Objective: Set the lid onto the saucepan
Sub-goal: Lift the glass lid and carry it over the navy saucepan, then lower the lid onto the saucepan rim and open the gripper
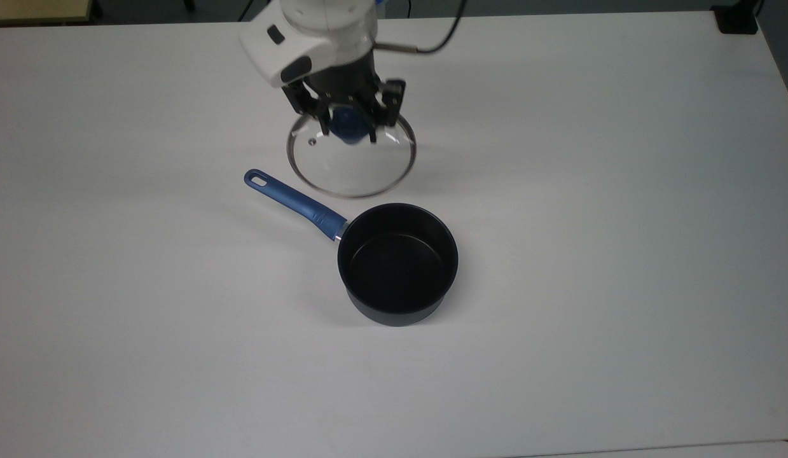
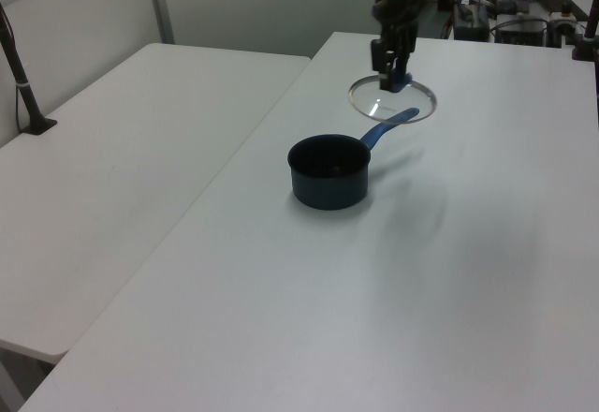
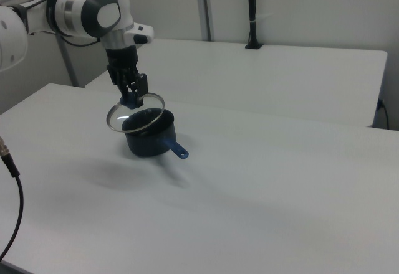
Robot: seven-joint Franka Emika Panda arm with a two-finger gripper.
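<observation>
The lid (image 1: 352, 164) is a clear glass disc with a steel rim, and it hangs tilted in the air. My gripper (image 1: 350, 132) is shut on its blue knob. The same lid (image 2: 392, 100) and gripper (image 2: 392, 77) show in the left view, above the end of the pan's handle. The saucepan (image 1: 397, 264) is a small black pot standing upright on the white table, its long blue handle (image 1: 293, 201) pointing to the top view's upper left. In the right view the lid (image 3: 135, 113) hovers over the saucepan (image 3: 148, 138), with the gripper (image 3: 129, 97) above it.
The white table (image 1: 622, 254) spreads wide around the pan. A second white table (image 2: 112, 169) adjoins it on the left view's left, with a black pole clamped to it (image 2: 23, 89). Cables and equipment (image 2: 524, 9) stand beyond the far edge.
</observation>
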